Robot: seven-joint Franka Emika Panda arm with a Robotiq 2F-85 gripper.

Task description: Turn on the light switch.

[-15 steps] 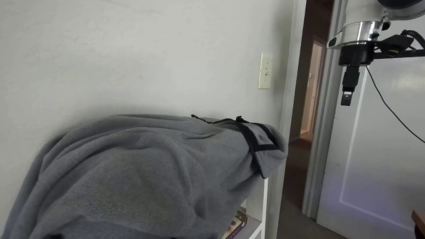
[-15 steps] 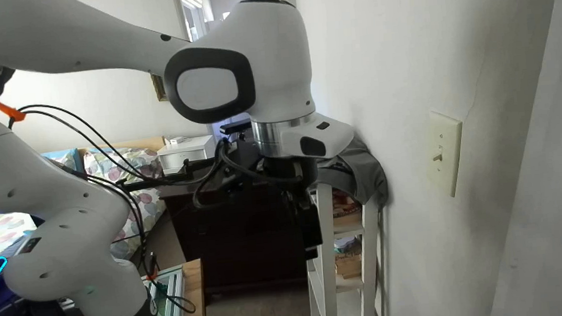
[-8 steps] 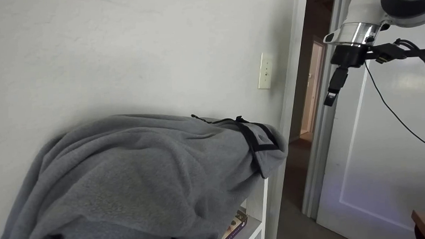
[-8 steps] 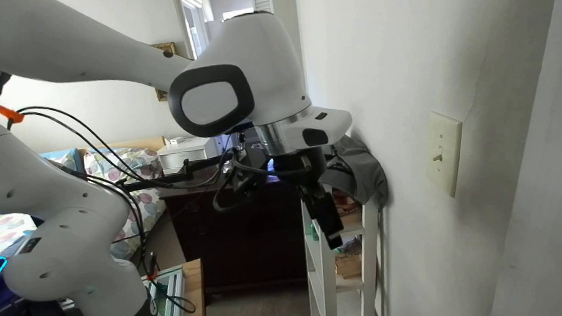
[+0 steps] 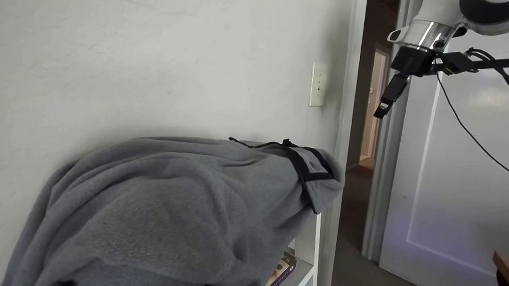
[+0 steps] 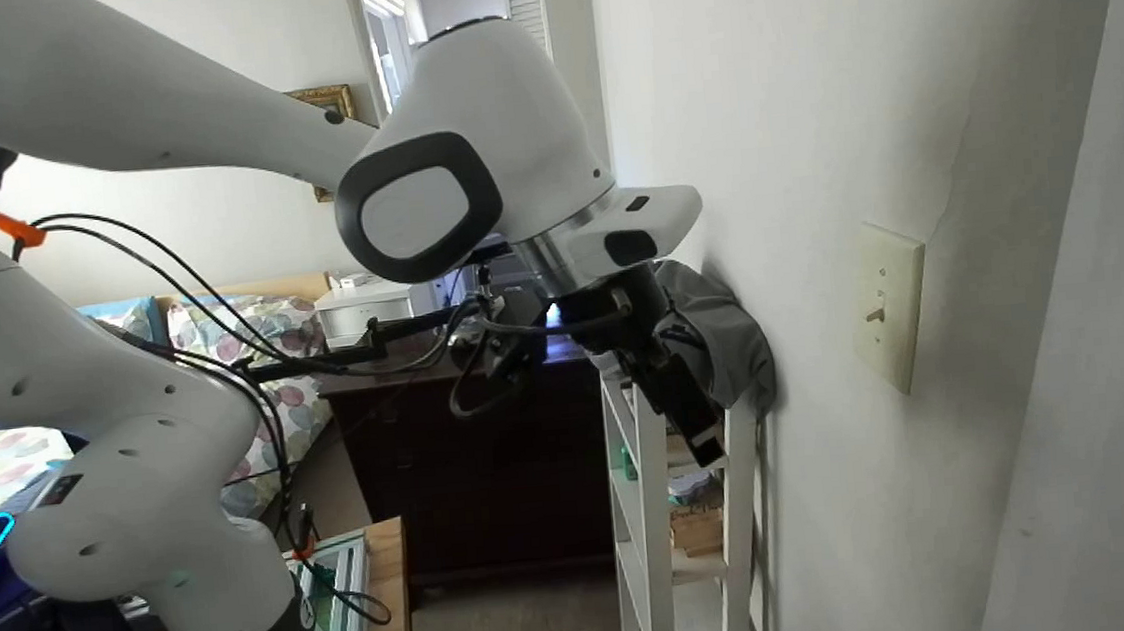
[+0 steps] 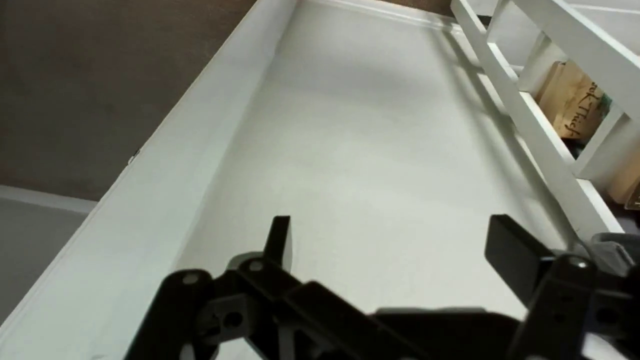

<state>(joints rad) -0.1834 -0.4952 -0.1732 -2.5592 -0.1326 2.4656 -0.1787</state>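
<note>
While the claw (image 7: 390, 240) hung in the air on a slant, we saw its two black fingers (image 7: 515, 255) spread wide apart in the wrist view. We found the light switch (image 6: 892, 300) on the white wall (image 5: 192, 69) near the door frame (image 5: 352, 72), with its tiny toggle (image 6: 876, 315) poking out, and the claw was well away from it in both exterior views. We also saw a big grey blanket (image 5: 176, 213) draped over a white shelf (image 6: 656, 529) next to that wall.

Soft light evens the wall (image 5: 163, 70), a faint bluish cast tints the door (image 5: 458, 169), the doorway (image 5: 357, 190) lies dim.
</note>
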